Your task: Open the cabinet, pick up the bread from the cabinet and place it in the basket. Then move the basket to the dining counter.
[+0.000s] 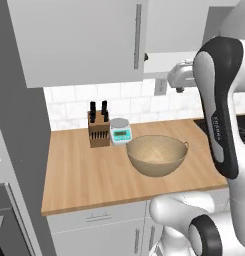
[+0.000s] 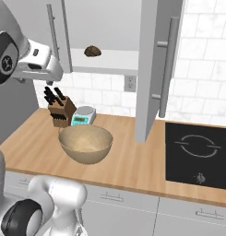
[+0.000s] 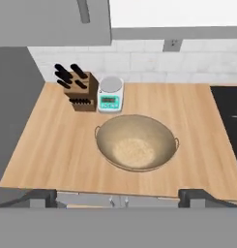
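Bread [image 2: 92,51] on open cabinet [image 2: 158,69] shelf; hand [image 3: 118,196] (fingers apart) above basket [image 3: 136,142]

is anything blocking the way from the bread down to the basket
Nothing visible does. The bread sits on the open cabinet's shelf, near its front edge, with the door swung out to the right. The basket stands empty on the counter below, a little in front of the shelf.

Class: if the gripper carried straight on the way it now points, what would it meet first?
Most likely the basket, which sits dead ahead between the open gripper's fingertips in the hand view; depth is uncertain.
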